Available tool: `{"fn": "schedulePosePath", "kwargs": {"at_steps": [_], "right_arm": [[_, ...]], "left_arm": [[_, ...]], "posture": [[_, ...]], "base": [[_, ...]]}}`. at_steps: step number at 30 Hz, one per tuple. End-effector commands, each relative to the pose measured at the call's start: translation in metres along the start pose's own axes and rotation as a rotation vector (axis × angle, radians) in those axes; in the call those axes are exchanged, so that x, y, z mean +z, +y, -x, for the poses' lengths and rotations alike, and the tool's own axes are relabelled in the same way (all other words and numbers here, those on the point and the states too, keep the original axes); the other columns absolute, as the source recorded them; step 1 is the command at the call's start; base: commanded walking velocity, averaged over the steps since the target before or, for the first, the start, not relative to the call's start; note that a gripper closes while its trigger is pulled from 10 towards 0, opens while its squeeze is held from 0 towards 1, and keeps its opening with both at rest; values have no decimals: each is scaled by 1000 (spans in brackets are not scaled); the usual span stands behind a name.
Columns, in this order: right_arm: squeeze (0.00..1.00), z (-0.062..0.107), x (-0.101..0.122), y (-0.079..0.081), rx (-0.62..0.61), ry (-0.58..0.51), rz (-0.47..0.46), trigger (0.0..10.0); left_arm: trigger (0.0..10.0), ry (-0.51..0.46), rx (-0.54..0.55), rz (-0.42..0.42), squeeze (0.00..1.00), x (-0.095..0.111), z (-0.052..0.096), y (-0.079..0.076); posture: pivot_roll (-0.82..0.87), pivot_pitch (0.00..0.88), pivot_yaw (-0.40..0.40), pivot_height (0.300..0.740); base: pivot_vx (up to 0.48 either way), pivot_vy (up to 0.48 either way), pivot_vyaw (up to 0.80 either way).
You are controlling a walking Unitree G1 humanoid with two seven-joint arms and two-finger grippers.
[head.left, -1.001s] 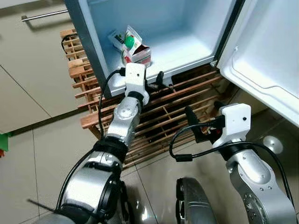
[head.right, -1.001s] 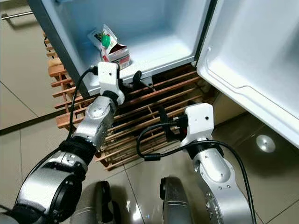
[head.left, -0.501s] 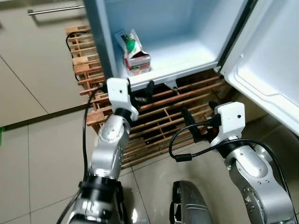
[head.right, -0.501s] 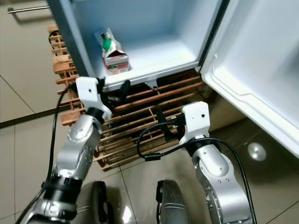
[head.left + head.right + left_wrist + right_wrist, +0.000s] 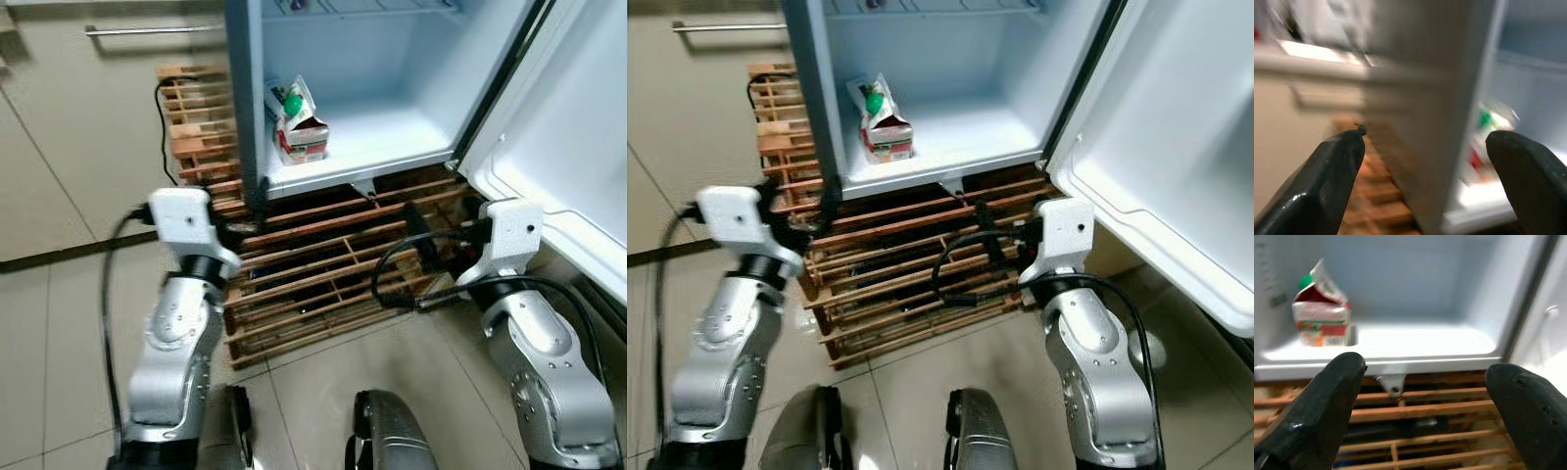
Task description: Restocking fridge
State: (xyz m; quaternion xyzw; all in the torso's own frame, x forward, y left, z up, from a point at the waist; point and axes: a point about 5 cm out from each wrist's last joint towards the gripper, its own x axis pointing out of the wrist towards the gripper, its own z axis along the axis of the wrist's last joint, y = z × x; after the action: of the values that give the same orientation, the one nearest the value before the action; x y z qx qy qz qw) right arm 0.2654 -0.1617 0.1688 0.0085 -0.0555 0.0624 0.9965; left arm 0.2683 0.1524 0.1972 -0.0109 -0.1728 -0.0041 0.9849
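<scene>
Both grippers are empty with fingers spread wide; left gripper hangs low beside the grey outer side wall of the small open fridge; right gripper points at the fridge's lower front edge. Inside, a red-and-white milk carton with a green cap stands upright on the pale blue fridge floor, near its left wall. White fridge door is swung open on the right; the fridge sits on a slatted wooden pallet; glossy beige floor tiles lie all around.
</scene>
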Motion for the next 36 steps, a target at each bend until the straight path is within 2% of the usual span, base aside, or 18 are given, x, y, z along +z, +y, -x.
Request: {"fn": "schedulePosePath", "kwargs": {"at_steps": [1, 2, 3, 5, 6, 7, 8, 10, 11, 15, 19, 27, 28, 30, 36], "right_arm": [[0, -3, 2, -9, -61, -34, 10, 10000], [0, -7, -5, -12, -100, -36, -7, 10000], [0, -8, -8, -13, -117, -31, -11, 10000], [0, -8, -11, -14, -129, -29, -14, 10000], [0, -9, -14, -15, -143, -32, -8, 10000], [0, -9, -14, -15, -143, -32, -8, 10000], [0, -12, -16, -15, -147, -41, -6, 10000], [0, -13, -16, -14, -145, -45, -5, 10000], [0, -17, -16, -11, -136, -54, -4, 10000], [0, -24, -15, -5, -113, -68, 1, 10000], [0, -25, -12, -4, -97, -90, 17, 10000], [0, -25, -10, -1, -63, -105, 22, 10000], [0, -26, -13, -4, -86, -96, 9, 10000], [0, -27, -16, -8, -112, -88, 6, 10000], [0, -22, -21, -12, -121, -75, 18, 10000]], "left_arm": [[10000, -19, 31, -39, 0, 2, -1, 3], [10000, 18, 58, -100, 0, -8, -1, 12], [10000, 33, 55, -135, 0, -13, 1, 12], [10000, 42, 51, -159, 0, -16, 2, 12], [10000, 78, 25, -141, 0, -21, -1, 3], [10000, 78, 25, -141, 0, -21, -1, 3], [10000, 104, 28, -95, 0, -23, -8, -1], [10000, 105, 28, -84, 0, -23, -11, -2], [10000, 101, 28, -92, 0, -24, -18, -5], [10000, 106, 9, -54, 0, -29, -24, -14], [10000, 117, -24, -36, 0, -31, -25, -18], [10000, 115, -48, -17, 0, -34, -28, -25], [10000, 152, -38, 8, 0, -42, -24, -28], [10000, 199, -16, 21, 0, -51, -22, -25], [10000, 200, -40, 6, 0, -52, -22, -20]], "posture": [[-72, 0, -45, 636], [-63, 0, -36, 636], [-62, 0, -35, 636], [-62, 0, -35, 636], [-60, 0, -29, 636], [-60, 0, -29, 636], [-71, 0, -28, 636], [-71, 0, -28, 636], [-78, 0, -27, 636], [-102, 0, -18, 636], [-114, 0, -13, 636], [-122, 0, -12, 675], [-114, 0, -10, 684], [-112, 0, -8, 699], [-112, 0, -3, 728]], "base": [[0, 0, 0], [0, 0, 0], [0, 0, 0], [0, 0, 0], [0, 0, 0], [0, 0, 0], [0, 0, 0], [0, 0, 0], [0, 0, 0], [0, 0, 0], [0, 0, 0], [0, 0, 0], [0, 0, 0], [0, 0, 0], [0, 0, 0]]}}
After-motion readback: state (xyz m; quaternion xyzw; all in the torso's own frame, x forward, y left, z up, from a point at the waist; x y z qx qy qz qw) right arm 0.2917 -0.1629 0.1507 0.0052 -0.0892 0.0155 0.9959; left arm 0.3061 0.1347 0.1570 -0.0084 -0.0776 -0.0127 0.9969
